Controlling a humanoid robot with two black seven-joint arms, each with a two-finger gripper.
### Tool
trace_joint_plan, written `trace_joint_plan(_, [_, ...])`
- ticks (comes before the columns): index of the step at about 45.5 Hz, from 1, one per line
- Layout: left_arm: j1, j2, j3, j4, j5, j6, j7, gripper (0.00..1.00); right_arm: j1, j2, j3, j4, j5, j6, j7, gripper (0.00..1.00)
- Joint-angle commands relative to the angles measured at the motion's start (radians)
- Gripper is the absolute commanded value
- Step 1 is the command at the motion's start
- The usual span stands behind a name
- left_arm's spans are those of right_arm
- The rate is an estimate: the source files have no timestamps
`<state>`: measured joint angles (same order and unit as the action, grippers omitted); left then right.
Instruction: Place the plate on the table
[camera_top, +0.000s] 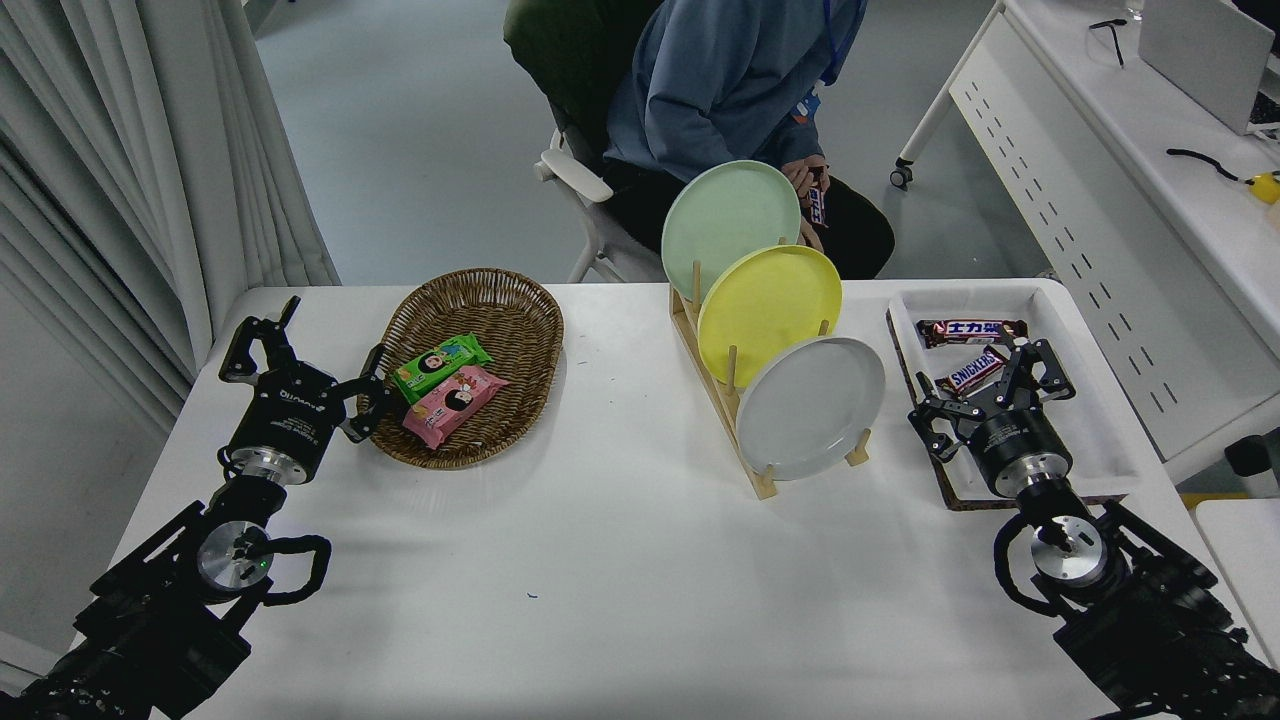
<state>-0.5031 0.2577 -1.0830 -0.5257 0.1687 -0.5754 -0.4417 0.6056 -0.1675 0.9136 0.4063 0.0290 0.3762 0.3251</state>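
The pale grey plate (812, 408) stands on edge in the front slot of a wooden rack (745, 440) on the white table (600, 560). A yellow plate (768, 312) and a pale green plate (728, 222) stand behind it in the same rack. My right gripper (985, 385) is open and empty, over the white tray to the right of the grey plate and apart from it. My left gripper (310, 365) is open and empty at the left, beside the wicker basket.
A wicker basket (500, 300) holds a green and a pink snack pack. A white tray (1100, 420) at the right holds two chocolate bars. A person in a blue top sits at the far side. A white perforated-panel desk (1130, 150) stands at the right.
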Motion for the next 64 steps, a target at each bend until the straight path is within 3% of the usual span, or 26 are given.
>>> trace_joint_plan(1, [0.000, 0.000, 0.000, 0.000, 0.000, 0.000, 0.000, 1.00, 0.003, -0.001, -0.001, 0.000, 0.000, -0.003, -0.001, 1.00])
trace_joint_plan(44, [0.000, 0.000, 0.002, 0.001, 0.000, 0.002, 0.000, 1.00, 0.062, -0.063, -0.041, -0.006, -0.017, -0.019, -0.005, 1.00])
trace_joint_plan(64, [0.000, 0.000, 0.000, 0.001, 0.000, 0.000, 0.000, 1.00, 0.194, -0.191, -0.516, -0.003, -0.008, -0.017, -0.009, 1.00])
